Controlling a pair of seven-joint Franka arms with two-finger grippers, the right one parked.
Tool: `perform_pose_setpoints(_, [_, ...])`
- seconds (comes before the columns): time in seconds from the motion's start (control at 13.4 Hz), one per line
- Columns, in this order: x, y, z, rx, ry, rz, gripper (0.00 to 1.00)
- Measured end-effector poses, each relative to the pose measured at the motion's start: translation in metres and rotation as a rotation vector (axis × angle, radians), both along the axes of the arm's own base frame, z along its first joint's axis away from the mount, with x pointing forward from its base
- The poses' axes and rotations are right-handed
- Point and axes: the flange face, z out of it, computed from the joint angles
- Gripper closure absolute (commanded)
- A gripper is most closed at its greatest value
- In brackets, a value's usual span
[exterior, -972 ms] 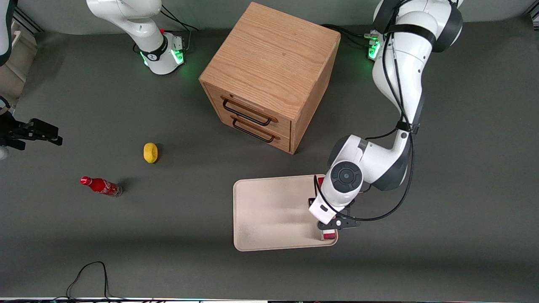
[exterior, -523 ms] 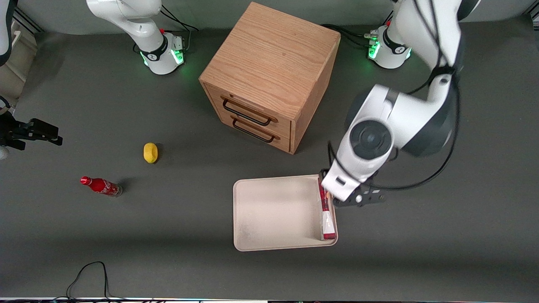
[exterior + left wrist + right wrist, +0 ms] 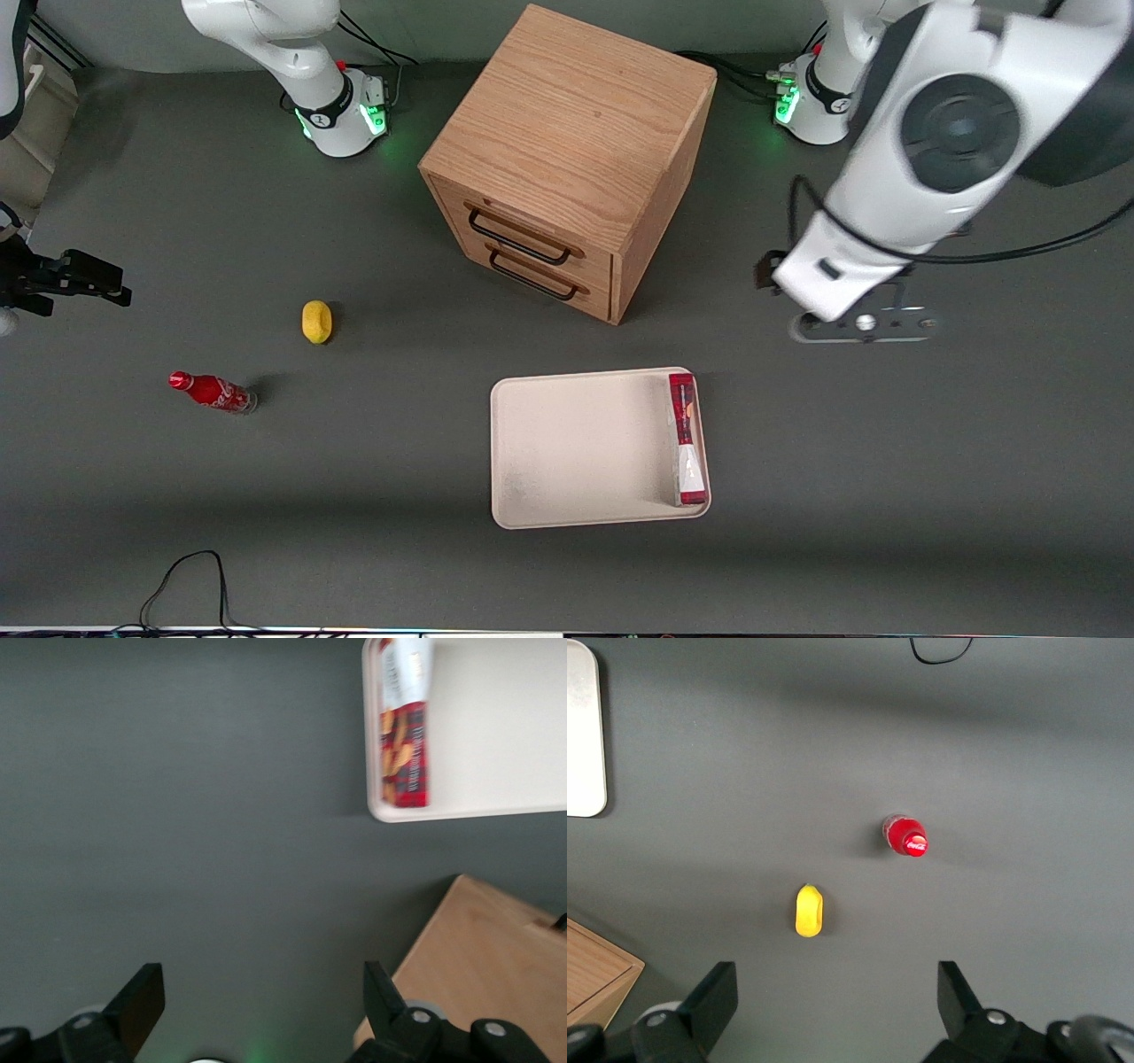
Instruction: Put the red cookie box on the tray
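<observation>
The red cookie box [image 3: 686,438], red on one half and white on the other, lies flat in the cream tray [image 3: 576,447], along the rim nearest the working arm's end of the table. It also shows in the left wrist view [image 3: 405,722], inside the tray's [image 3: 496,735] rim. My left gripper [image 3: 855,326] is open and empty, raised high above the bare table, farther from the front camera than the tray and toward the working arm's end. Its fingers [image 3: 142,999] stand wide apart.
A wooden two-drawer cabinet [image 3: 571,151] stands farther from the front camera than the tray. A yellow lemon-like object [image 3: 316,321] and a small red cola bottle [image 3: 213,392] lie toward the parked arm's end. A black cable [image 3: 190,576] lies near the front edge.
My left gripper has let go of the cookie box, which now lies in the tray. The gripper has risen and moved away from the tray, toward the working arm's base.
</observation>
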Motion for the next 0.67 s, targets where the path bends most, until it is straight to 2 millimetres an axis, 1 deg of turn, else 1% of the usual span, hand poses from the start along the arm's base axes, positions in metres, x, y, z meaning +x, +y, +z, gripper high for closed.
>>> perform_pose_setpoints(0.15, [-0.006,0.056,0.009,-0.013,0.017,-0.007,0.00])
perform_pose_setpoints(0.37, [-0.014,0.125,0.008,-0.035,0.035,-0.026,0.00])
perform_pose_setpoints(0.52, [-0.016,0.165,0.004,-0.055,0.032,-0.026,0.00])
perform_pose_setpoints(0.67, [-0.014,0.191,0.000,-0.066,0.015,-0.020,0.00])
